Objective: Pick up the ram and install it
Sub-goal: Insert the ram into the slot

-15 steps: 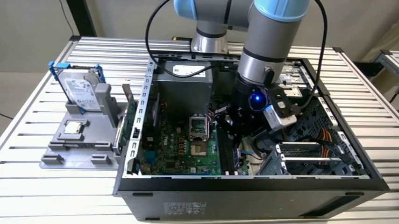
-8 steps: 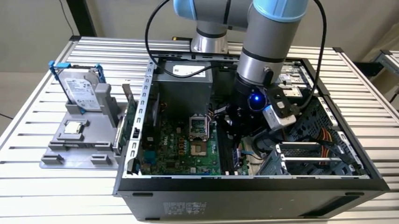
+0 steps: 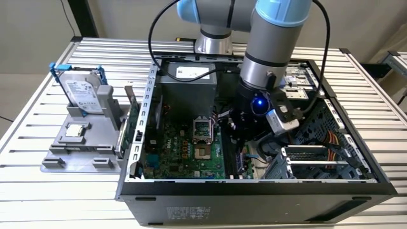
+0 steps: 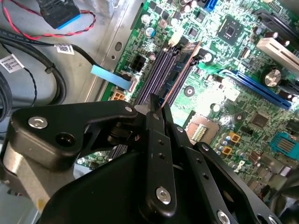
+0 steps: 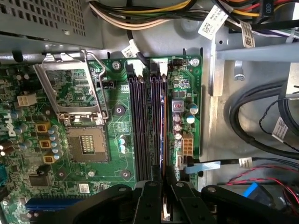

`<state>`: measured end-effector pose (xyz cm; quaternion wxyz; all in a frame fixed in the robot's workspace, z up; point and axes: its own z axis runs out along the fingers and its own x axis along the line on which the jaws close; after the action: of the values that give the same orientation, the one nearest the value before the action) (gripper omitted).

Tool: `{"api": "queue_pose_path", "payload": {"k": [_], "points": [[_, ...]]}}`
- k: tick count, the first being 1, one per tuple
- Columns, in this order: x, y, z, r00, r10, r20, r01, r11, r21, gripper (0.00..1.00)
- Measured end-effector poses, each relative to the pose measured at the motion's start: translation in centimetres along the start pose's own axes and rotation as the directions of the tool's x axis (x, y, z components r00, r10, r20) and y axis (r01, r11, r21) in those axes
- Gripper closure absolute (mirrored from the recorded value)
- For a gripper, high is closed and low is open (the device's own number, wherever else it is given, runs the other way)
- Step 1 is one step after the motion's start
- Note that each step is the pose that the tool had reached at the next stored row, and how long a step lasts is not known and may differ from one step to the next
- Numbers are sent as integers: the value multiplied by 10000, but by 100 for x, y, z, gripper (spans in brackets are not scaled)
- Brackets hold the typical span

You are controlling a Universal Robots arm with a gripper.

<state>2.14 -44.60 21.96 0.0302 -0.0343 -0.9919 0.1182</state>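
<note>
One robot arm reaches down into one open computer case lying on a slatted metal table. Its single gripper sits low over the green motherboard, its two black fingers pressed together on the ram, which shows between them as a thin edge-on strip with a coppery line along its length. In both wrist views the ram stands upright along the outermost of the memory slots, the row of long dark parallel slots beside the one open processor socket; whether it is fully seated cannot be told. In the second wrist view the ram runs away from the fingertips up the slot, its far end meeting the slot's end latch.

In the exterior view, the gripper's place is at the middle of the case, near the motherboard's edge toward the exterior view's right. Outside the case, on the exterior view's left, one grey holder rests on the table. It carries one silver hard drive standing upright in a blue frame and one small square silver chip lying flat in front of it. One grey power supply box fills the case's far corner, with bundled cables trailing from it.
</note>
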Motion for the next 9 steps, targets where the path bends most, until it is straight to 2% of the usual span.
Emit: {"api": "queue_pose_path", "payload": {"k": [9], "points": [[-7, 66, 61, 10000, 2, 1, -2, 10000, 22, 100]]}}
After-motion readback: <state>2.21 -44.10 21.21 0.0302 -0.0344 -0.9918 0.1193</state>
